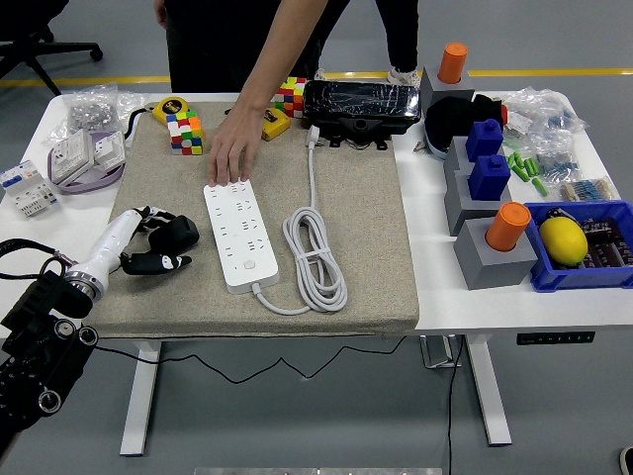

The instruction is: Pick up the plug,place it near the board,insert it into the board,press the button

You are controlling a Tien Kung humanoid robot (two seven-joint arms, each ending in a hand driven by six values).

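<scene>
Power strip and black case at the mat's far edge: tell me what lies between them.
In the head view, the white cable, a yellow tape measure, the person's arm and bare mat between power strip and black case.

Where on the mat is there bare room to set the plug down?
Bare mat lies right of the coiled cord, and between the power strip and the cubes. Left of the strip is crowded: left hand and black plug.
</scene>
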